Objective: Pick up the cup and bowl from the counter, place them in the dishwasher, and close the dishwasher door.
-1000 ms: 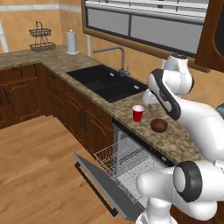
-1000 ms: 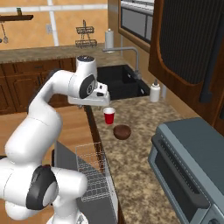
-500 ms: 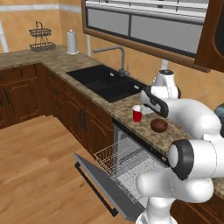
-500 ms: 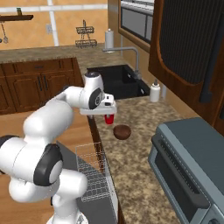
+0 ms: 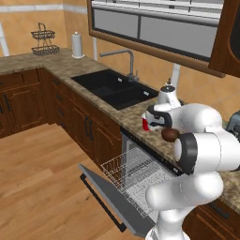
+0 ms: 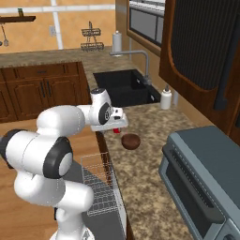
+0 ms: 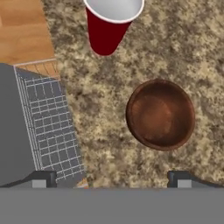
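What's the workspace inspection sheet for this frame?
Surface: counter, speckled granite, dry and bare around the items.
Job's things: cup upright, bowl upright and empty, apart from each other; dishwasher door dropped open, wire rack pulled out and bare.
Clutter: soap dispenser by the sink; toaster oven at the counter's near end.
Grippers: gripper open, above the counter, holding nothing.
Cables: nothing seen.
Surroundings: faucet, paper towel roll, wire basket, wood floor.

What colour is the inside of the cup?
White: the cup is red outside with a white rim and inside, clearest in the hand view.
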### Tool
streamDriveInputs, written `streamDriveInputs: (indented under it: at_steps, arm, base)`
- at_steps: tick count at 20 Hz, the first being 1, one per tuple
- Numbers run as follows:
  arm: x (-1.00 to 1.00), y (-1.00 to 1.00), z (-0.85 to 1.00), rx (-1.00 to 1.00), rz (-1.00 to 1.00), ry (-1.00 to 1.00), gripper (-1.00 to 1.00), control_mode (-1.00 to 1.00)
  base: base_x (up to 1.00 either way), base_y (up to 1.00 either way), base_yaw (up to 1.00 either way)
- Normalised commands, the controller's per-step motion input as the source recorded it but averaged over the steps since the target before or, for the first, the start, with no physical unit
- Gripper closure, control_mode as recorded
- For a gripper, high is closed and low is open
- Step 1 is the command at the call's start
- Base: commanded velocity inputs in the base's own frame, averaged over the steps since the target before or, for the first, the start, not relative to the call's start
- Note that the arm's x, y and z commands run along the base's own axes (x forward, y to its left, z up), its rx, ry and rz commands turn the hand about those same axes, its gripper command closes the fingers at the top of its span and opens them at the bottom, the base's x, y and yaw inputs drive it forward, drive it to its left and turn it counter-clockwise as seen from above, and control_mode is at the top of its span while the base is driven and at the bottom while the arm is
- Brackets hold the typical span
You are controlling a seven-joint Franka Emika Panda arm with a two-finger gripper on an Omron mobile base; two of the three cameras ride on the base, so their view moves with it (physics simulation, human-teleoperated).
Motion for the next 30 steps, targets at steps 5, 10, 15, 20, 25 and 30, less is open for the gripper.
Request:
streamDriveInputs:
  at_steps: [5, 10, 15, 20, 25, 30]
  arm:
    - [0.22, -0.44, -0.27, 0.00, 0.01, 0.02, -1.00, -1.00]
    - [0.11, -0.27, -0.35, 0.00, 0.04, 0.01, -1.00, -1.00]
    - [0.03, -0.13, -0.35, 0.00, 0.05, 0.00, -1.00, -1.00]
    - [0.00, -0.01, -0.35, 0.00, 0.08, 0.00, -1.00, -1.00]
    - [0.03, 0.00, -0.37, 0.00, 0.09, 0.00, -1.00, -1.00]
    - [0.36, 0.00, -0.24, 0.00, 0.09, 0.00, -1.00, -1.00]
  base:
    - [0.00, 0.00, 0.00]
    - [0.00, 0.00, 0.00]
    - [0.00, 0.00, 0.00]
    - [0.00, 0.00, 0.00]
    - [0.00, 0.00, 0.00]
    - [0.00, 0.00, 0.00]
